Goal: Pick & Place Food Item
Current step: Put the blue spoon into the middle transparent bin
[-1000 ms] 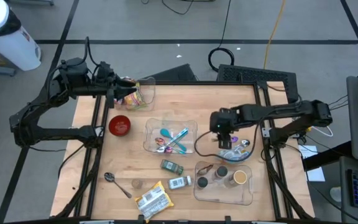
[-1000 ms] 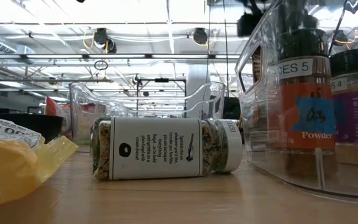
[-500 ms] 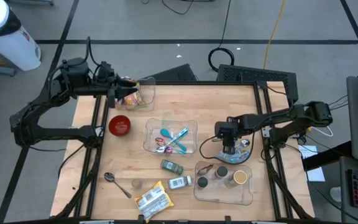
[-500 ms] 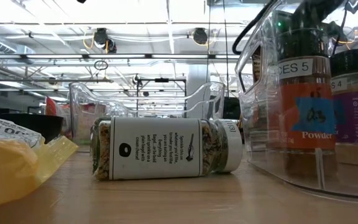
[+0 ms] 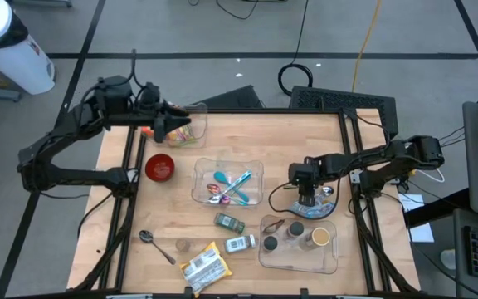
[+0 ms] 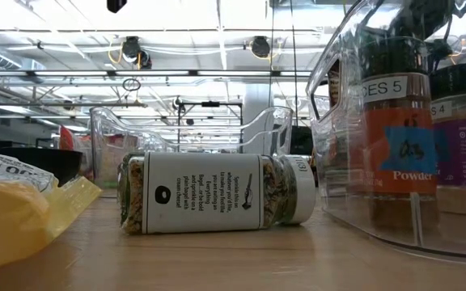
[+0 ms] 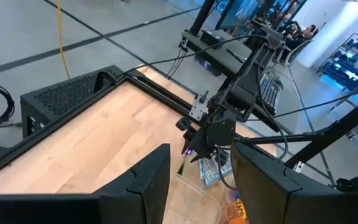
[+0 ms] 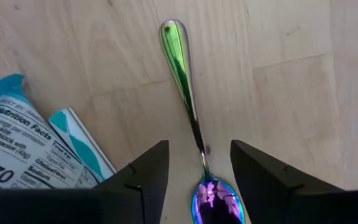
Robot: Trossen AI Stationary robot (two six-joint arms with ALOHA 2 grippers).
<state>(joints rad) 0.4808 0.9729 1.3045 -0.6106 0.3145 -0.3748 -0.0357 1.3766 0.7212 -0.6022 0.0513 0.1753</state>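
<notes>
Front edge of the wooden table (image 5: 173, 166): yellow crinkled snack packet (image 5: 202, 266), plain steel spoon (image 5: 156, 246) to its left, small round cap (image 5: 182, 245) between them. Just behind: white-labelled spice jar on its side (image 5: 240, 243), then a green-labelled jar (image 5: 229, 223), also lying flat. Clear rectangular plastic bin (image 5: 332, 259) at front right holds upright spice bottles (image 5: 293, 232).

Mid table: clear shallow tray (image 5: 202, 169) with turquoise and pink plastic cutlery (image 5: 232, 184); red round bowl (image 5: 159, 167) to its left.

Right gripper (image 5: 305, 199) low over the right side, fingers (image 8: 135, 180) partly open, nothing held. They straddle the neck of an iridescent rainbow-finish metal spoon (image 8: 188, 93) lying flat on the wood, beside a blue-and-white snack wrapper (image 8: 23, 146).

Back left corner: left gripper (image 5: 166, 130) inside/over a clear tall plastic tub (image 5: 196, 124). Fingers (image 7: 145, 186) partly apart; nothing is at the jaws.
</notes>
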